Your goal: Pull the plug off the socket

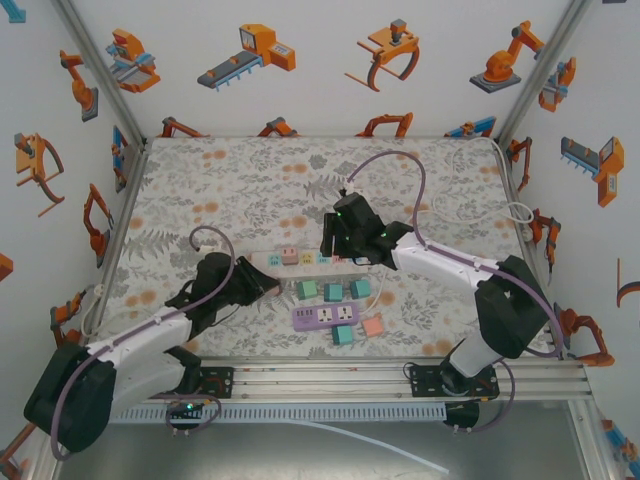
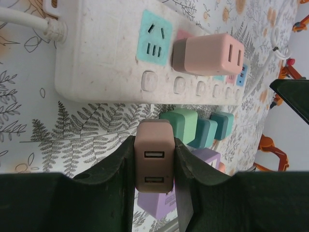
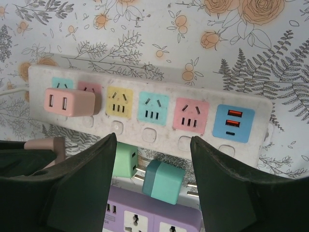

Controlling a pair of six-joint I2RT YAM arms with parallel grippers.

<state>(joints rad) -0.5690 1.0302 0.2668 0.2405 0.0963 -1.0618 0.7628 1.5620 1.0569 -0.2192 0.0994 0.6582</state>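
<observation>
Left wrist camera: a dusty-pink two-port USB plug [image 2: 153,166] sits clamped in the left gripper [image 2: 154,146], just clear of the white power strip [image 2: 96,53]; the right gripper [image 3: 153,145] is partly open, empty.

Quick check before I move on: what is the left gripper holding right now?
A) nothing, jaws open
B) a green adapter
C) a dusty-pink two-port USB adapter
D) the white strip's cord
C: in the left wrist view the left gripper is shut on a dusty-pink two-port USB adapter, held apart from the white power strip, where a lighter pink plug sits in a socket.
</observation>
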